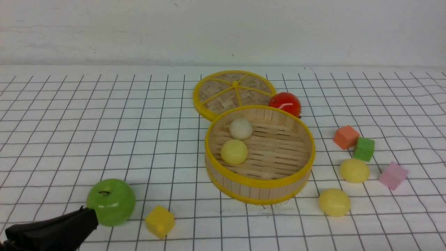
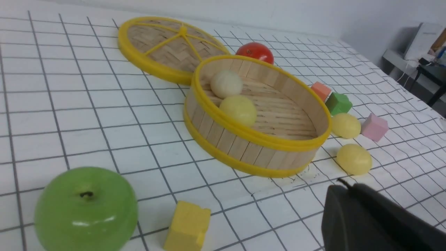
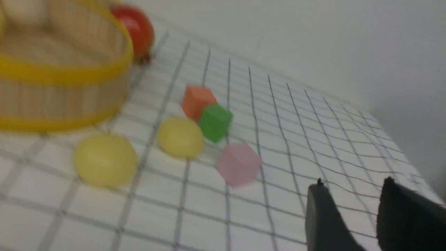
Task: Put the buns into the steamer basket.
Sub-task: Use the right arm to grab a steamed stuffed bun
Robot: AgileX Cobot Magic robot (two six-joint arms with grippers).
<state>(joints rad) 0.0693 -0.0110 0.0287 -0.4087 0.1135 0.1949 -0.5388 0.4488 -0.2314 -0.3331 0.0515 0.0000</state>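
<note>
steamer basket (image 1: 259,183): we count two buns (image 1: 240,128) (image 1: 234,151) in it
table (image 1: 104,122): two more buns (image 1: 354,170) (image 1: 334,202) just right of it
left pincer (image 1: 89,213): closed, empty
right pincer (image 3: 353,181): seems parted, empty, blurry though

Front view: on the robot's own side, facing forward and slightly down across the white gridded tablecloth (image 1: 69,122) to the back wall (image 1: 223,31); whole layout in frame.

Left wrist view: close, low beside the glossy green apple (image 2: 85,209), looking across at the round bamboo-slat steamer basket with yellow rims (image 2: 244,150).

Right wrist view: nearest the cloth (blurred), looking past two pale yellow dome-shaped buns (image 3: 104,159) toward the basket.

All three share the basket, the shiny red tomato (image 1: 285,103) and those buns.
</note>
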